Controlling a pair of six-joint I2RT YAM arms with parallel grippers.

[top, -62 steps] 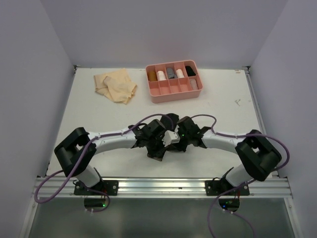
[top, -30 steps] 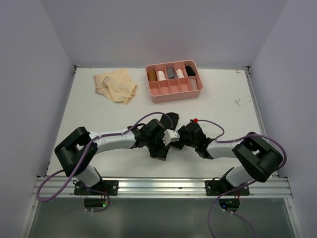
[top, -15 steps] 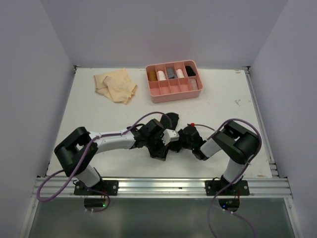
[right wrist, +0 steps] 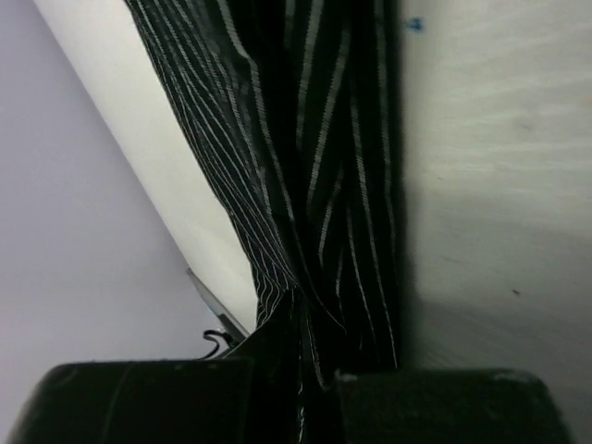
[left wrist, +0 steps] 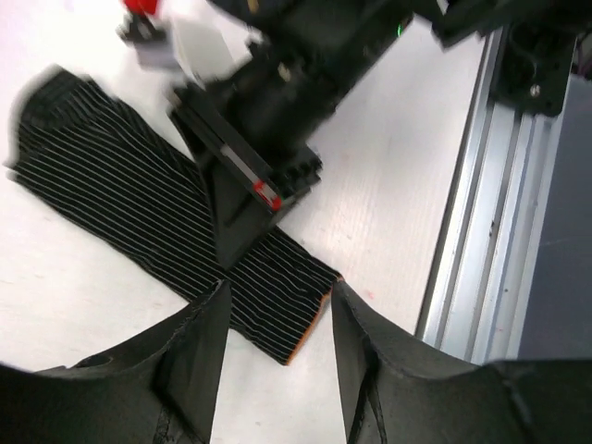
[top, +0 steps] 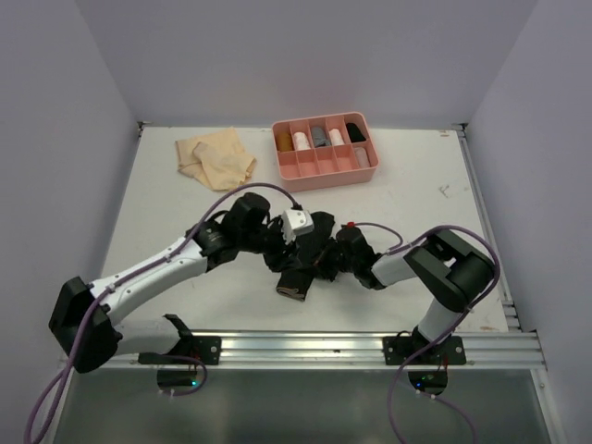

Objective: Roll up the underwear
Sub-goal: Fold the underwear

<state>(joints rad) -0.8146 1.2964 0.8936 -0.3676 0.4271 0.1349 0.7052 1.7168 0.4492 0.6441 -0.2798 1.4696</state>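
The black underwear lies on the tabletop just in front of the two arms, near the middle. It is a long, narrow band of dark cloth with fine pale stripes, partly flattened, and an orange edge shows at its near end. The left pincer hangs over that band with its fingers apart and nothing between them; the left wrist view shows the striped cloth in the gap below. The right pincer comes in from the other side, low on the tabletop, and is clamped together on the black underwear. In its own wrist view the folds of cloth run straight down into the closed tips. The tan underwear lies crumpled and unrolled at the far left of the tabletop, well apart from both arms. Beside it, at the far edge, stands a pink divided tray with small rolled bundles in its back compartments.
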